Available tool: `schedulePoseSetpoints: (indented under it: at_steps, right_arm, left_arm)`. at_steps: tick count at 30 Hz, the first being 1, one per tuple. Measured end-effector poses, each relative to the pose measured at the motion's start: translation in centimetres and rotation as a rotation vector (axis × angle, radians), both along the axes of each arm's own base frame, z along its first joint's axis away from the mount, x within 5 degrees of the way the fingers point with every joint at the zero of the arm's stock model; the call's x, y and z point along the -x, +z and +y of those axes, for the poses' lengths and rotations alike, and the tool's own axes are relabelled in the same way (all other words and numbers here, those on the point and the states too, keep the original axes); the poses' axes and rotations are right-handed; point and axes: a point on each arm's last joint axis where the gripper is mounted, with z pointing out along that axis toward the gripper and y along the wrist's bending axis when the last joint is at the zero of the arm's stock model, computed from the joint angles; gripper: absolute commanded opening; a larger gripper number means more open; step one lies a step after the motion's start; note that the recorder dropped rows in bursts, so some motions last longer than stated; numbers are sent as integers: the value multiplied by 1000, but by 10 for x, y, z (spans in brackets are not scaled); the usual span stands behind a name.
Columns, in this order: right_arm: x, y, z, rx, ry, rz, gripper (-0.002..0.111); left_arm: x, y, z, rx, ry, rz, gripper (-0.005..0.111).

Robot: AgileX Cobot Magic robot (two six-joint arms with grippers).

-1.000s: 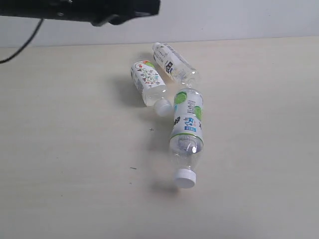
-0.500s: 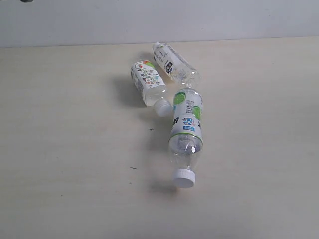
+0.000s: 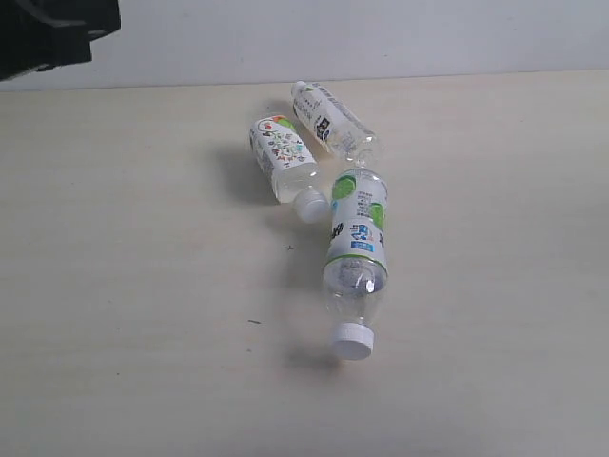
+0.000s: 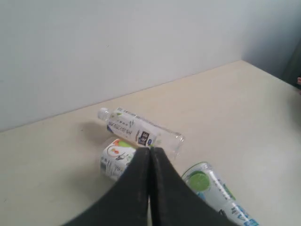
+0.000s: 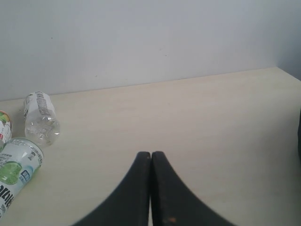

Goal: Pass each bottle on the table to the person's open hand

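Observation:
Three bottles lie on their sides on the table point(image 3: 133, 314). The white doodle-labelled bottle point(image 3: 283, 157) is at the back. The white text-labelled bottle point(image 3: 333, 121) lies just behind it to the right. The green-and-white bottle point(image 3: 356, 257) with a white cap points toward the front. My left gripper point(image 4: 150, 149) is shut and empty, held short of the doodle bottle point(image 4: 116, 159) and the text bottle point(image 4: 136, 132), with the green bottle point(image 4: 214, 190) beside it. My right gripper point(image 5: 150, 154) is shut and empty over bare table, well away from the text bottle point(image 5: 40, 117) and green bottle point(image 5: 14, 172). The person's hand is out of view.
A black part of an arm point(image 3: 52, 33) fills the top left corner of the exterior view. A pale wall point(image 3: 381, 38) runs along the table's far edge. Something dark shows at the edge of the right wrist view point(image 5: 299, 136).
The black arm part along the top of the exterior view slid left, almost left the picture, and now sits in the top left corner. The bottles have not moved.

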Motion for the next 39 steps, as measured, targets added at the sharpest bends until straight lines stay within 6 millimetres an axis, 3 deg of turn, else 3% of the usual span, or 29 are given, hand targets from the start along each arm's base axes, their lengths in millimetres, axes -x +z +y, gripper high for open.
schedulePoseSetpoints:
  at_steps: [18, 21, 28, 32, 39]
  right_arm:
    - [0, 0, 0, 0, 0, 0, 0]
    - [0, 0, 0, 0, 0, 0, 0]
    - [0, 0, 0, 0, 0, 0, 0]
    - [0, 0, 0, 0, 0, 0, 0]
    - [0, 0, 0, 0, 0, 0, 0]
  left_arm:
    - [25, -38, 15, -88, 59, 74, 0]
    - [36, -39, 21, -103, 83, 56, 0]
    - [90, -28, 40, -59, 116, -100, 0]
    - [97, -32, 42, -55, 116, -108, 0]
    - [102, -57, 44, -62, 122, -23, 0]
